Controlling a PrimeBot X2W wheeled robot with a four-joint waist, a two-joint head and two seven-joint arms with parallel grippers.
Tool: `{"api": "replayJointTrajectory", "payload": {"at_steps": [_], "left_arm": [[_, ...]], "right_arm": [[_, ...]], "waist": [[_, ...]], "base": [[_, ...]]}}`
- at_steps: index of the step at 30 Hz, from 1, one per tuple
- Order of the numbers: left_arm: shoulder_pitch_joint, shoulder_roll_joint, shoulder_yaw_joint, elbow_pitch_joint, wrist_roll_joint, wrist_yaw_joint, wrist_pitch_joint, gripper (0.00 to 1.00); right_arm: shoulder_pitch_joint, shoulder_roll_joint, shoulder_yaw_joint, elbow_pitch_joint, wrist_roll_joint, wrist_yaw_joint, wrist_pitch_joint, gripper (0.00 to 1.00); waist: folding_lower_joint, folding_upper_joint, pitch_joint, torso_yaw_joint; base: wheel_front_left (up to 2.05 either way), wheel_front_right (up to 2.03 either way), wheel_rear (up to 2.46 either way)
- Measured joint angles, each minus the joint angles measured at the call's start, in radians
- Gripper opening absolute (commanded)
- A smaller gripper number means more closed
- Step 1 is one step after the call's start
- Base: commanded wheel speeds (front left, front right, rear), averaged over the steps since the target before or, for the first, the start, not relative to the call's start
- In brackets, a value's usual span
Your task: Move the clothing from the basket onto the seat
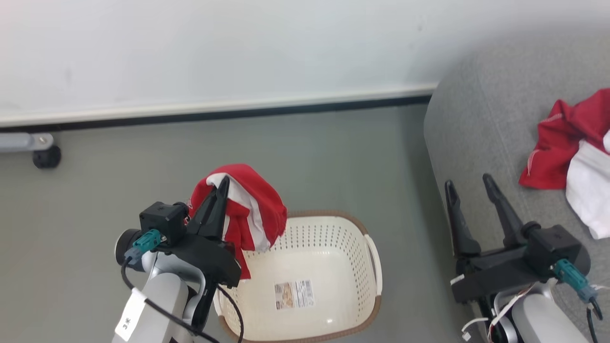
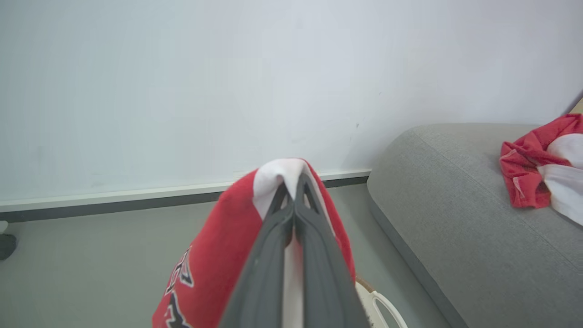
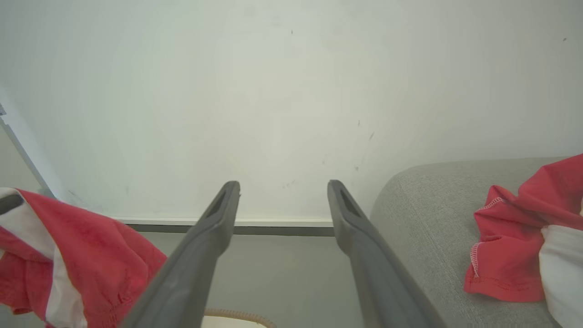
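My left gripper (image 1: 222, 183) is shut on a red garment with white stripes (image 1: 252, 209), held up above the left rim of the cream basket (image 1: 333, 228). The cloth drapes over both fingers (image 2: 291, 187) in the left wrist view. The basket's inside holds just its label sticker (image 1: 294, 294). Another red and white garment (image 1: 569, 152) lies on the grey seat (image 1: 476, 124) at the right. My right gripper (image 1: 469, 183) stands open over the seat's front edge, nothing between its fingers (image 3: 218, 214). The held garment (image 3: 68, 264) shows at the left of the right wrist view.
A white wall with a pale skirting board (image 1: 214, 107) runs behind the grey floor (image 1: 119, 190). A dark caster on a grey bar (image 1: 46, 156) sits at the far left by the wall. The seat's rounded end (image 2: 410, 182) lies right of the basket.
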Motion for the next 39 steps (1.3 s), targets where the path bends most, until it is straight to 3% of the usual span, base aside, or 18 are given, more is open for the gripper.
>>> {"api": "replayJointTrajectory", "payload": {"at_steps": [22,39], "left_arm": [[0.092,0.001,-0.038,-0.446,0.059,0.027,-0.001,0.00],[0.118,0.007,-0.062,-0.576,0.071,0.047,0.047,0.00]], "right_arm": [[0.126,-0.003,0.022,-0.069,0.024,-0.002,0.061,1.00],[0.118,0.007,0.073,-0.115,0.030,0.011,0.102,1.00]], "waist": [[0.0003,0.0002,-0.150,0.012],[0.0004,0.0001,-0.145,0.007]], "base": [[0.00,0.00,0.00],[0.00,0.00,0.00]]}}
